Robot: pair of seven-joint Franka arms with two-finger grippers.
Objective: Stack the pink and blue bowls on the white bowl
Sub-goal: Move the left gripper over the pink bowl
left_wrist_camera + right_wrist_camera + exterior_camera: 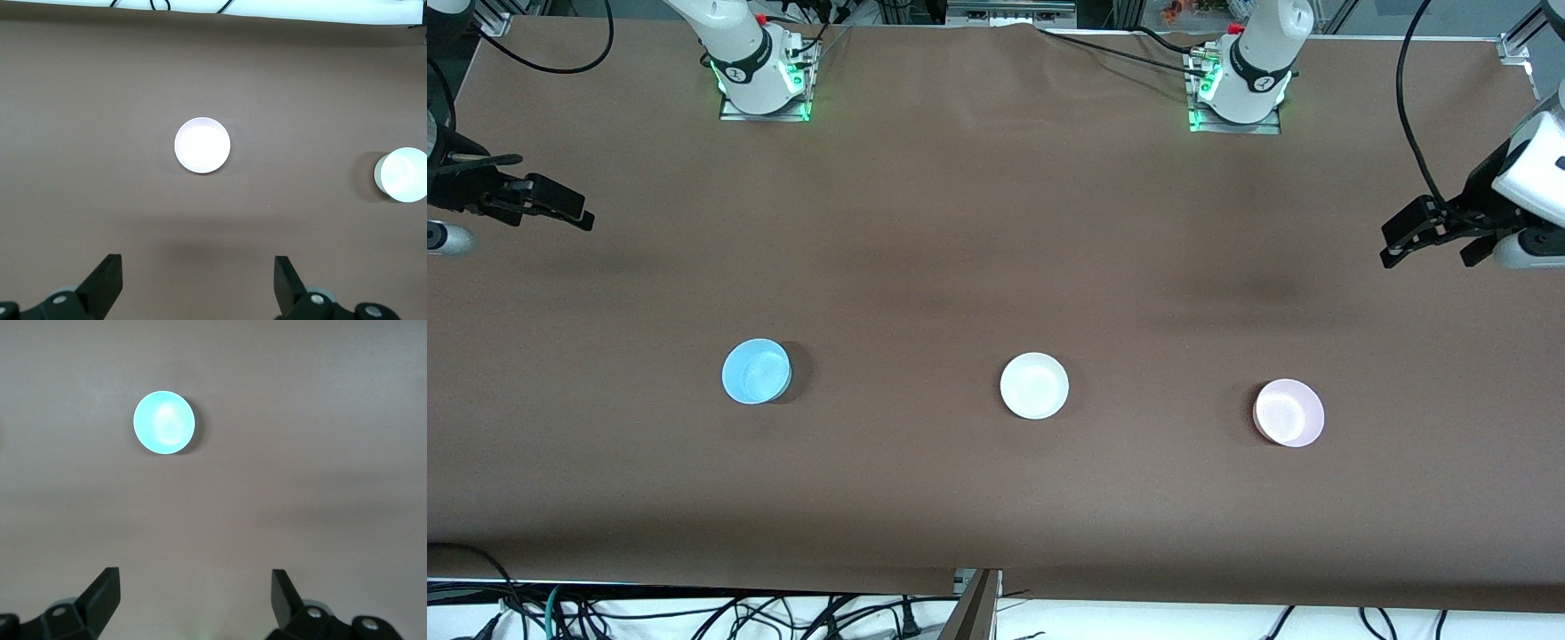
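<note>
Bowls sit in a row across the brown table point(978, 222), three of them, none stacked, all well apart. Starting at the right arm's end: the right gripper point(560, 209) hangs up over the bare table edge, fingers spread wide, nothing between them, and that arm waits. Its wrist view shows the two black fingers point(100, 597) parted with only tabletop in the gap. Next comes the blue bowl point(756, 371), upright on the table, empty, toward the right arm's end; the right wrist camera sees it too point(164, 423), clear of the fingers. In the middle sits the white bowl point(1034, 385), upright and empty, with nothing on it. On toward the left arm's end is the pink bowl point(1288, 412), upright, a shade nearer the front camera than the other two. The left wrist view picks up the pink bowl point(202, 145) ahead of its parted fingers point(103, 283), with the white bowl point(402, 175) at the frame's edge. Last, the left gripper point(1427, 236) hangs over the table's end, spread open and empty-handed, that arm waiting as well.
</note>
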